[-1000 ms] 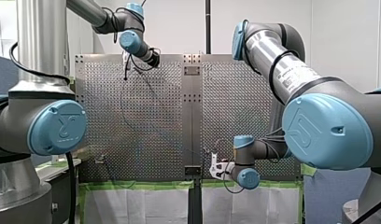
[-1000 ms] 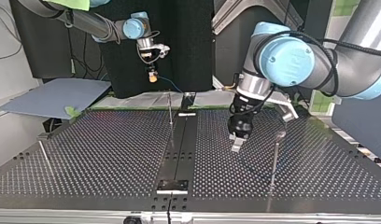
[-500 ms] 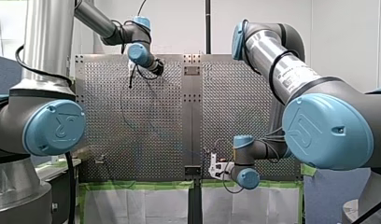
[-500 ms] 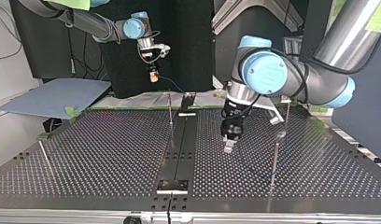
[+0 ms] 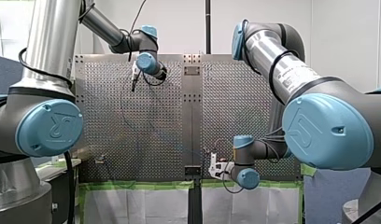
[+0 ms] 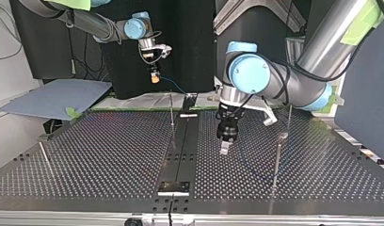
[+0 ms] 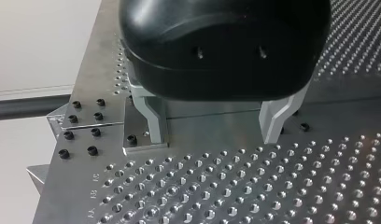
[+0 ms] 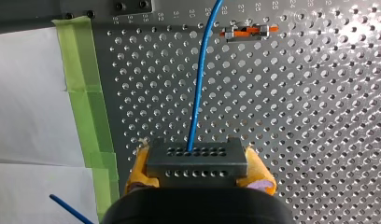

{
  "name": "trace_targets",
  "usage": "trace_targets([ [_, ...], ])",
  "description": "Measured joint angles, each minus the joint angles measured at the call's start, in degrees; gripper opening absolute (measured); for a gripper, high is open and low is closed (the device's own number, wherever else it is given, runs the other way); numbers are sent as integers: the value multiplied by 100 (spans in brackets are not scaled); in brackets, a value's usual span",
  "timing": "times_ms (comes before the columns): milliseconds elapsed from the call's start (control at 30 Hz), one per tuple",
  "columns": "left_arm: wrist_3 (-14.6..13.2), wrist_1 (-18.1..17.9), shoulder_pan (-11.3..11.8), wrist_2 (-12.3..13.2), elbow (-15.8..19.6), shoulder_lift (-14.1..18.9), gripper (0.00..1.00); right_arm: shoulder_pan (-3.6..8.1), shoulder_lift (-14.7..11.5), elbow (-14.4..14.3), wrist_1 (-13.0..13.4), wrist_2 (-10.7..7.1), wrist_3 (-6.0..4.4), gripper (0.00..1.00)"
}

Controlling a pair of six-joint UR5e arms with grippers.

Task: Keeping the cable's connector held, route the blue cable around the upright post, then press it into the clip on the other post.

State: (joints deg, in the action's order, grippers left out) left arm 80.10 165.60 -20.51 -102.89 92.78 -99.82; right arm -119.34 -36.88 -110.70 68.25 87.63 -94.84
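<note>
Right wrist view: my right gripper (image 8: 197, 169) has its yellow pads (image 8: 139, 169) clamped on either side of a grey block connector (image 8: 196, 157), which sits squarely between them. The blue cable (image 8: 198, 93) leaves the middle of the connector's face and runs straight ahead of the gripper over the perforated upright panel. It passes beside a small orange and metal fitting (image 8: 247, 31) and is then cut off at the frame edge. A short blue strand (image 8: 67, 210) shows beside the gripper body, past a strip of green tape (image 8: 81, 84); whether it is the same cable cannot be told.

Top view: my right gripper (image 6: 154, 76) hangs in front of the panel's far edge. A brief length of cable (image 6: 173, 85) trails from it towards a thin upright post (image 6: 172, 112), but its course beyond that is too fine to trace. My left gripper (image 6: 225, 147) points down close over the panel, between that post and a second post (image 6: 276, 157).

Left wrist view: my left gripper (image 7: 214, 125) has its two metal fingers (image 7: 151, 119) spread apart with only bare panel between them. No cable is visible near them.
</note>
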Motion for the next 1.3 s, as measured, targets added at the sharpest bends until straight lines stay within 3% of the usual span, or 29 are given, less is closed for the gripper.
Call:
trace_targets([
  [400, -538, -380, -69, -583, -31, -512, 99, 2, 0, 0, 5, -5, -8, 0],
  [700, -940, -703, -151, -1011, -99, -702, 99, -3, 0, -1, 5, -41, -9, 0],
  [1300, -1269, -814, -39, -1922, -320, -995, 99, -11, 0, 2, 5, -44, -9, 0],
])
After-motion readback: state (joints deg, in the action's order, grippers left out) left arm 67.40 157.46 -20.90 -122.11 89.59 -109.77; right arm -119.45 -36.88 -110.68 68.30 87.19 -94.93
